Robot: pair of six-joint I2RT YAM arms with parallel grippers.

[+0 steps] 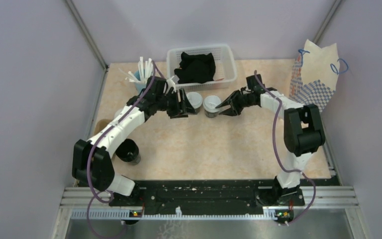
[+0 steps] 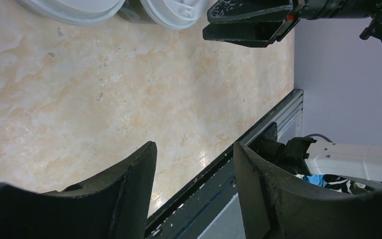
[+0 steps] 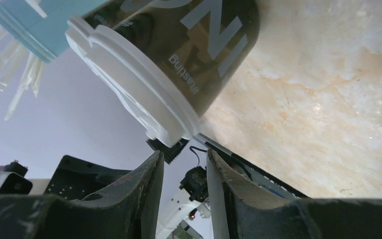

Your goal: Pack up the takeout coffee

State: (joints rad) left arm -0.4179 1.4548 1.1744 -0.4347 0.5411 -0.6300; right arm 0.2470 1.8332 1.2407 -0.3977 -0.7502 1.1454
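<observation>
Well, a paper bag stands at the surface's far right corner. A white basket at the far edge holds black cloth. Just before it stand two white-lidded coffee cups. Beside them the left gripper gapes wide and the right gripper stands narrow, both empty.

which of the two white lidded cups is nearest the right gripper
The right-hand cup in the top view, just in front of the right gripper; the other cup stands beside the left gripper.
</observation>
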